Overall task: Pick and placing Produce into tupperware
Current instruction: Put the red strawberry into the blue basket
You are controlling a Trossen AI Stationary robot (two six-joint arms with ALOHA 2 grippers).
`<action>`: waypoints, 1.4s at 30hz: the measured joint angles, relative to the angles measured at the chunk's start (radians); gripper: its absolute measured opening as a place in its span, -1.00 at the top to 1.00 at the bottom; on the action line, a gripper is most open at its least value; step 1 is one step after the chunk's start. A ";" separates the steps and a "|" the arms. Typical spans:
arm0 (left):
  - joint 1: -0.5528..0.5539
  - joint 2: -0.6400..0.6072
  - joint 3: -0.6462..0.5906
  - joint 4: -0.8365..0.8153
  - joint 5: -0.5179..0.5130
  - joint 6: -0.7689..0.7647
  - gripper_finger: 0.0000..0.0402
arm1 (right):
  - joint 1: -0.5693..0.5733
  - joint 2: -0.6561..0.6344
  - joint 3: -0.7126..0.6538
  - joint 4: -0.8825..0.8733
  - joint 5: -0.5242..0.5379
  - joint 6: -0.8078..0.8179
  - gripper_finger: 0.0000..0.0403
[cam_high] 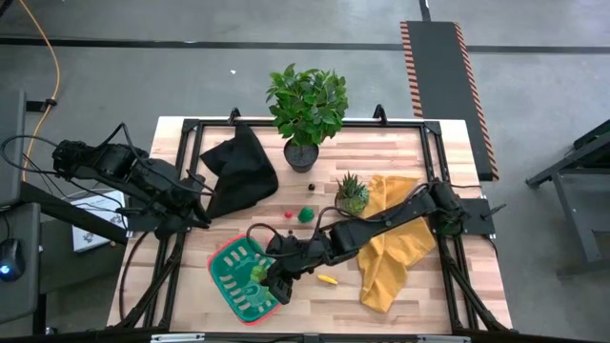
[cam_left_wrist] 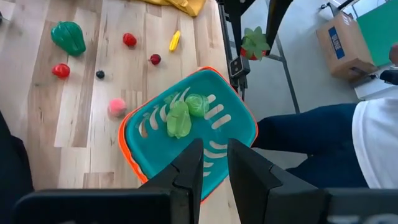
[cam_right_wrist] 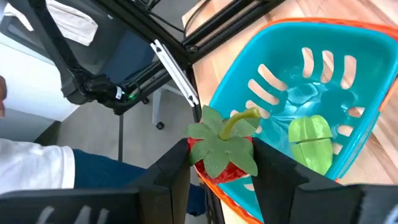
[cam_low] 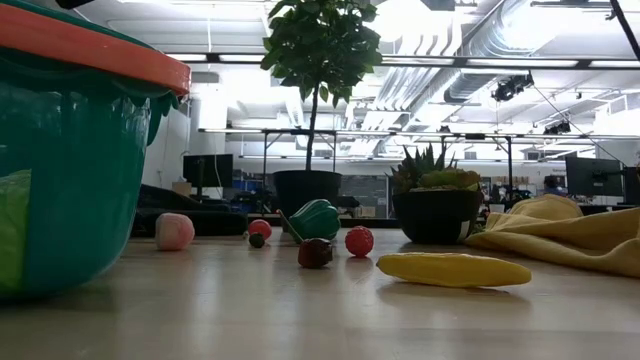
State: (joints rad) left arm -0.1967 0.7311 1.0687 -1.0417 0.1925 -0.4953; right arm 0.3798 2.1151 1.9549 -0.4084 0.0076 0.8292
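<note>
The right claw (cam_right_wrist: 221, 163) hangs over the tupperware (cam_high: 226, 276), which sits near the front edge of the table (cam_high: 181, 276), left of its middle, and it grips a red strawberry (cam_right_wrist: 224, 152) with a broad green leafy cap and curled stalk between its two dark fingers. Inside the tupperware lie two pale green pieces of produce, a long one (cam_left_wrist: 178, 121) and a rounder one (cam_left_wrist: 198, 104) touching it. The rest of the produce is spread on the bare wood between the tupperware and the plants: a yellow banana (cam_high: 327, 279) just right of the tupperware, a green pepper (cam_left_wrist: 68, 37), a pink ball (cam_left_wrist: 116, 107), two red balls (cam_left_wrist: 61, 70) (cam_left_wrist: 129, 40), a dark red one (cam_left_wrist: 155, 59) and a tiny dark berry (cam_left_wrist: 100, 74). The left claw (cam_left_wrist: 213, 163) waits above the table's left edge, its fingers close together with a narrow gap and holding nothing. A black cloth (cam_high: 238, 170) lies toward the back left, a yellow cloth (cam_high: 393, 243) on the right side, a large leafy potted plant (cam_high: 307, 103) at the back edge, and a small spiky potted plant (cam_high: 352, 193) beside the yellow cloth.
</note>
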 joint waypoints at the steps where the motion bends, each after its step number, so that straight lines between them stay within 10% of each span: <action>1: 0.000 0.001 0.000 0.003 0.000 0.000 0.69 | 0.000 0.000 0.000 0.000 -0.002 0.000 0.38; 42: 0.000 0.082 -0.279 0.477 0.210 -0.112 0.69 | -0.020 0.090 -0.002 0.048 -0.142 -0.071 0.38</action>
State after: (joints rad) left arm -0.1967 0.8135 0.7898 -0.5648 0.4029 -0.6071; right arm 0.3599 2.2056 1.9530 -0.3602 -0.1347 0.7586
